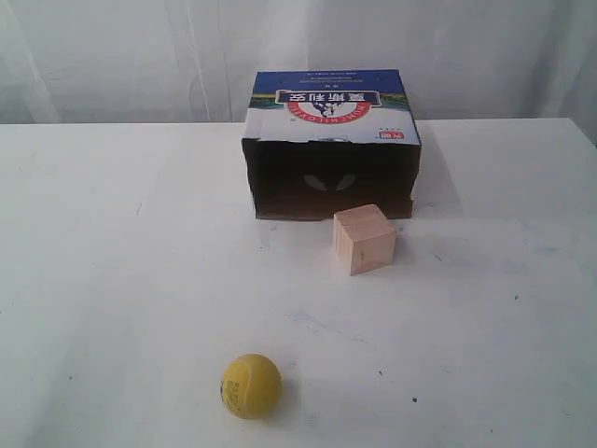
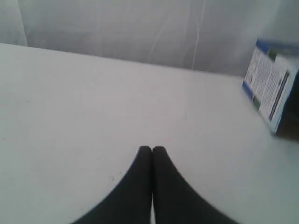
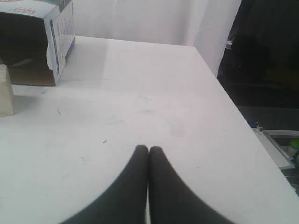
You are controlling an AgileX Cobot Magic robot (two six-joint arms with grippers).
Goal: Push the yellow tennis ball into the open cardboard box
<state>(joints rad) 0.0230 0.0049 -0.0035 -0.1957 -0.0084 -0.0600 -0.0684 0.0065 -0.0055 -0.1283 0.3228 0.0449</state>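
The yellow tennis ball (image 1: 250,385) rests on the white table near the front edge, left of centre. The open cardboard box (image 1: 331,145) lies at the back centre, its dark mouth facing the ball; one printed side of the box (image 2: 272,88) shows in the left wrist view and a corner of the box (image 3: 35,42) in the right wrist view. My left gripper (image 2: 152,149) is shut, empty, over bare table. My right gripper (image 3: 148,149) is shut too, holding nothing. Neither arm appears in the exterior view, and neither wrist view shows the ball.
A pale wooden cube (image 1: 364,239) stands just in front of the box mouth, toward its right side; an edge of the cube (image 3: 5,91) also shows in the right wrist view. The table's right edge (image 3: 233,102) drops to a dark floor. White curtains hang behind.
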